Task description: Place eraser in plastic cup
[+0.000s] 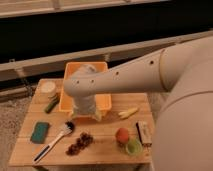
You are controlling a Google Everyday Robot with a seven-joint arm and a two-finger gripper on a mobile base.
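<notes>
Needs both pick-up and drop yet, with the gripper [89, 116] hanging empty and open-jawed at the orange tray's [102, 67] front wall and the eraser [143, 134] lying on the table [105, 150] just beside the plastic cup [133, 147].

Gripper [91, 116] at tray [104, 101]; ball [122, 134] beside cup [134, 147]

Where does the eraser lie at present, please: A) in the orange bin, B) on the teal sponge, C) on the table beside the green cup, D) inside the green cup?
C: the eraser lies on the table beside the plastic cup; the gripper is at the orange bin's front edge.
</notes>
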